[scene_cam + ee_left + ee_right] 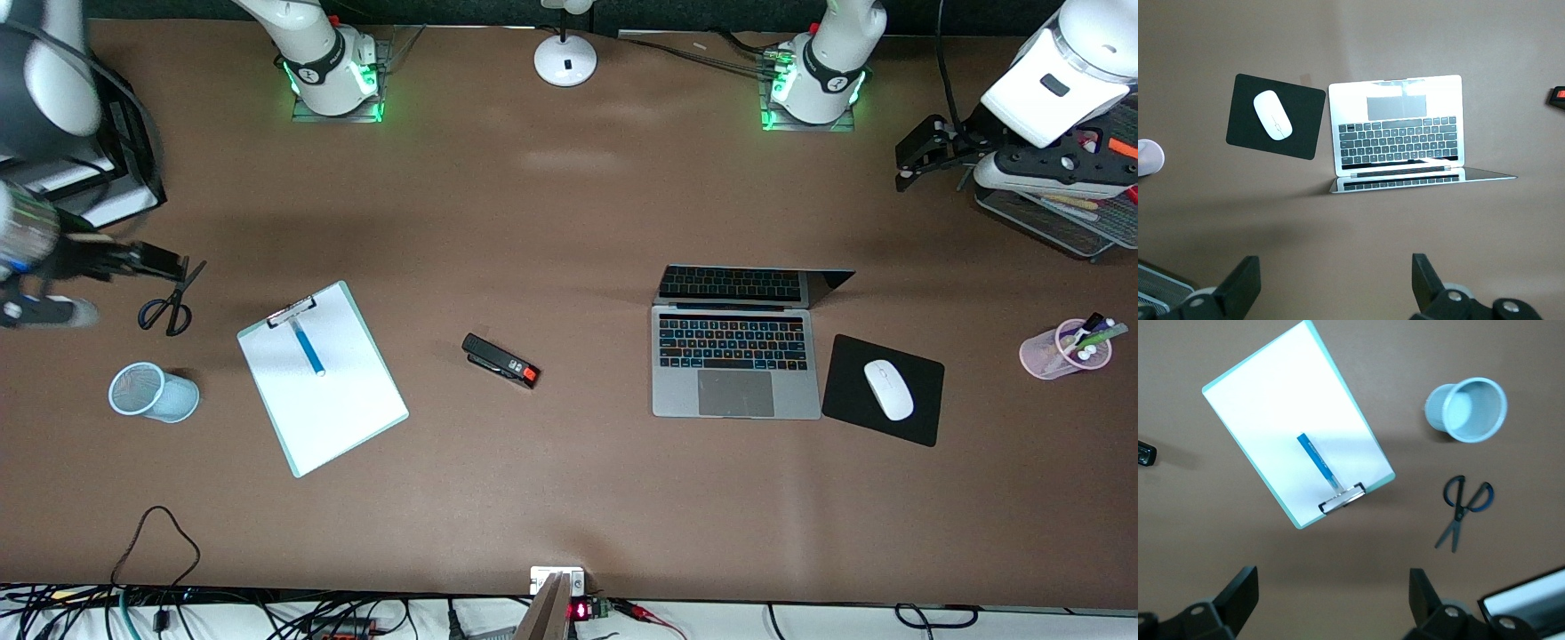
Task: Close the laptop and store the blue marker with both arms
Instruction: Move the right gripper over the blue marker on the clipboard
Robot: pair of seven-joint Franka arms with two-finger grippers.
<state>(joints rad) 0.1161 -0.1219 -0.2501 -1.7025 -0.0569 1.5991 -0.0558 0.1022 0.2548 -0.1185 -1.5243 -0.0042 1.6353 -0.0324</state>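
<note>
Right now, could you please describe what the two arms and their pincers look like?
Both arms are white with dark grey joints; their bases glow green. The left pincer and the right pincer are black, with two flat, wedge-shaped fingers. Dark cables trail from the left arm's base.

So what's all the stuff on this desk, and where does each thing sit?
laptop: one, silver-grey, open, toward the left arm's end.
mouse pad: one, black, beside the laptop.
mouse: one, white, on the pad.
pink cup: one, holding pens, at the left arm's end.
wire tray: one, grey, under the left arm.
stapler: one, black with red tip, mid-table.
clipboard: one, white with green edge.
blue marker: one, on the clipboard.
scissors: one pair, dark-handled.
mesh cup: one, pale blue, standing upright.
lamp base: one, white.
left pincer: black, open, over bare table.
right pincer: black, open, over bare table.
</note>
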